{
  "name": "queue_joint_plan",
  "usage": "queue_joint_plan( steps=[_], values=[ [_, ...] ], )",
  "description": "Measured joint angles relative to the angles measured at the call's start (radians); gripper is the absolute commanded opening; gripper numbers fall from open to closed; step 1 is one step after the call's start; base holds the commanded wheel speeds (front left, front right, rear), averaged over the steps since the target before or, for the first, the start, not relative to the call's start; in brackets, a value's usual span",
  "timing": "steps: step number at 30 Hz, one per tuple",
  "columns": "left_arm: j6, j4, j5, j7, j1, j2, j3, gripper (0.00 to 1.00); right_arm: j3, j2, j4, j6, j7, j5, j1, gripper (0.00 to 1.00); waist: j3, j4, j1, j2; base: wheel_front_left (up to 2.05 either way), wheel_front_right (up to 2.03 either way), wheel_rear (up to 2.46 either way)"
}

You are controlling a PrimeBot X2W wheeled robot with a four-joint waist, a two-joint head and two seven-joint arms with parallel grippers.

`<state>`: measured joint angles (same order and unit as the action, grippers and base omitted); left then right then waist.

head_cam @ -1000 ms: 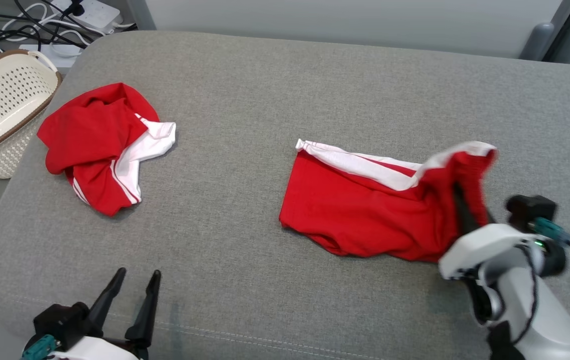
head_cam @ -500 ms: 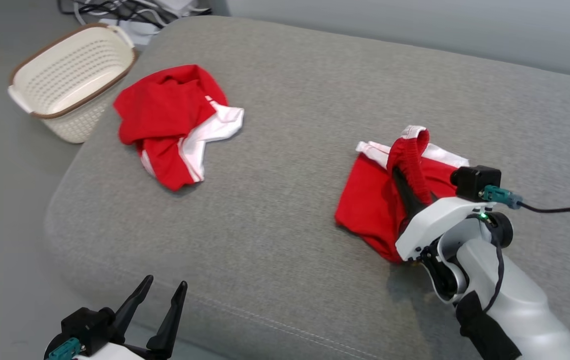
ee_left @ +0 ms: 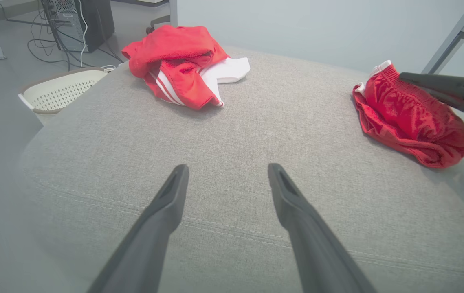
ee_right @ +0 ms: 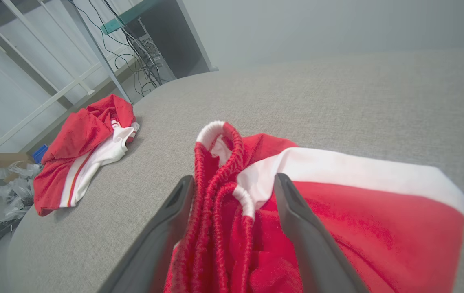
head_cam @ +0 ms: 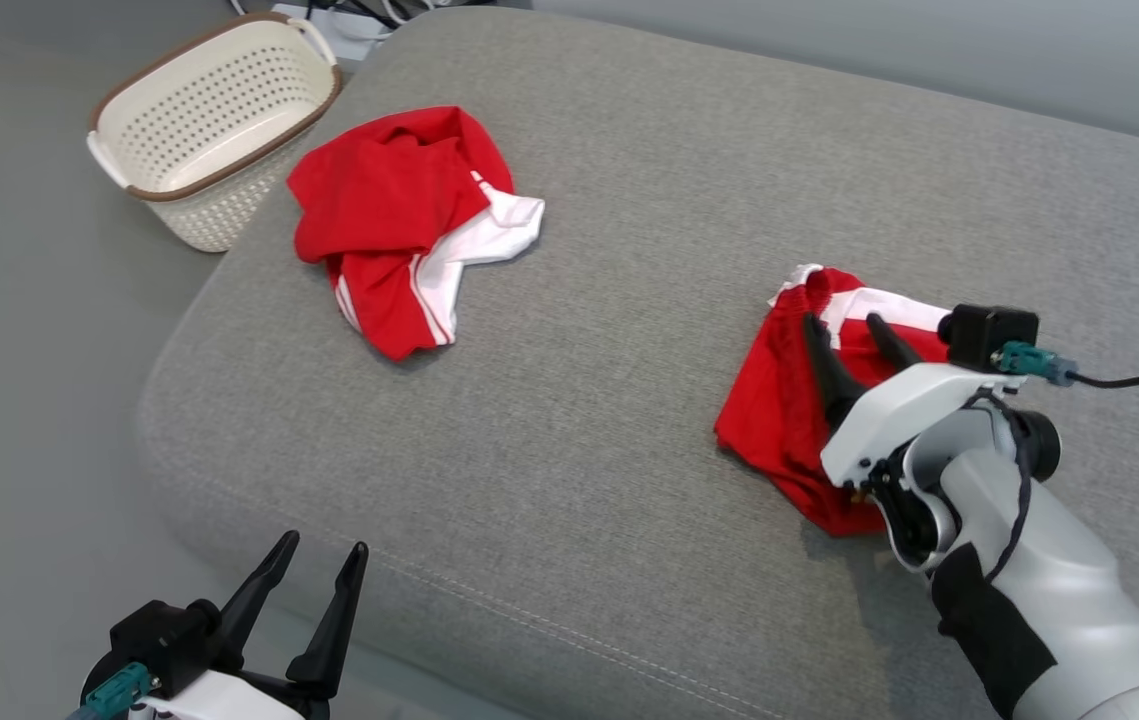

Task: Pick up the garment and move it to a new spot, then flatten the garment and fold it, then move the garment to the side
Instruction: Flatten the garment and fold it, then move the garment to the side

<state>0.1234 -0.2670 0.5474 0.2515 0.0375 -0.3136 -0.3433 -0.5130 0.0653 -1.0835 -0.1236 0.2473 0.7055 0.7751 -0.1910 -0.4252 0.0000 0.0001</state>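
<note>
Garment (head_cam: 789, 400): red shorts with white trim, lying at about 3 o'clock on the grey couch (head_cam: 579, 450), doubled over into a narrower heap.
Just changed: a second ago the right end effector (head_cam: 841, 322) was clamped on the waistband (ee_right: 219, 162) at the garment's 3 o'clock end, with the cloth spread wide. It carried that end over toward 9 o'clock and has now let go.
Right end effector: jaws wide apart, holding nothing. The fingers straddle the bunched waistband, which rests loose on the cloth below.
Left end effector (head_cam: 323, 545): wide open and empty, as before, hovering at 7 o'clock by the couch's front edge, well apart from the garment.
View: the head camera has swung, so the second garment (head_cam: 399, 215) at 11 o'clock and the basket (head_cam: 199, 215) beyond it only seem to have shifted.
Meaning: judging by how it lies, one fold is laid, roughly in half, but the top layer is rumpled and the edges do not line up.
Next: probably a smoothing or a second fold, then the move to the side. The waistband standing between the open fingers could snag as the arm backs away.
</note>
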Motion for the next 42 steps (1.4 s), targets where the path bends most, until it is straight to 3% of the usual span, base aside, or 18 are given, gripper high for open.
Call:
queue_joint_plan(
  steps=[3,7,9,12,18,27,32,33,35,42],
  values=[
    [0.000,0.004,0.000,0.000,0.000,0.001,0.006,1.00,0.065,-0.001,0.052,0.000,0.000,-0.003,0.002,1.00,0.000,0.027,-0.0001,-0.0001,0.00,0.00,0.00],
    [0.000,0.027,0.000,0.000,0.000,0.004,0.018,1.00,0.273,-0.002,0.166,0.000,0.001,-0.122,-0.001,1.00,0.000,0.069,0.0000,0.0000,0.00,0.00,0.00],
    [0.000,0.034,-0.001,0.000,0.000,0.007,0.021,1.00,0.368,0.002,0.231,0.000,0.002,-0.188,-0.037,1.00,0.002,0.087,0.0000,0.0000,0.00,0.00,0.00],
    [0.000,0.037,-0.002,0.000,-0.001,0.008,0.021,1.00,0.431,0.006,0.272,0.000,0.003,-0.230,-0.154,1.00,0.006,0.107,0.0000,0.0000,0.00,0.00,0.00],
    [0.000,0.038,-0.002,0.000,-0.001,0.007,0.018,1.00,0.381,-0.003,0.303,0.000,0.003,-0.172,-0.296,1.00,0.007,0.114,0.0000,0.0000,0.00,0.00,0.00],
    [0.000,0.028,0.000,0.000,-0.002,-0.003,0.008,1.00,0.320,-0.005,0.271,0.000,0.003,-0.044,-0.295,1.00,0.002,0.080,0.0000,0.0000,0.00,0.00,0.00],
    [0.000,0.023,0.008,0.000,-0.001,-0.009,0.000,1.00,0.225,0.008,0.228,0.001,0.004,0.069,-0.258,1.00,-0.010,0.047,0.0000,0.0000,0.00,0.00,0.00],
    [0.000,0.023,0.008,0.000,-0.001,-0.011,0.000,1.00,0.211,0.008,0.225,0.001,0.004,0.089,-0.250,0.91,-0.011,0.044,0.0000,0.0000,0.00,0.00,0.00],
    [0.000,0.021,0.009,0.000,-0.001,-0.012,0.000,1.00,0.190,0.008,0.215,0.001,0.004,0.104,-0.239,0.00,-0.012,0.039,-0.0001,0.0000,0.00,0.00,0.00],
    [0.000,0.008,0.008,0.000,-0.002,-0.008,0.012,1.00,0.245,-0.006,0.215,0.000,0.004,0.070,-0.234,0.00,0.014,0.050,0.0000,0.0000,0.00,0.00,0.00]
  ],
)
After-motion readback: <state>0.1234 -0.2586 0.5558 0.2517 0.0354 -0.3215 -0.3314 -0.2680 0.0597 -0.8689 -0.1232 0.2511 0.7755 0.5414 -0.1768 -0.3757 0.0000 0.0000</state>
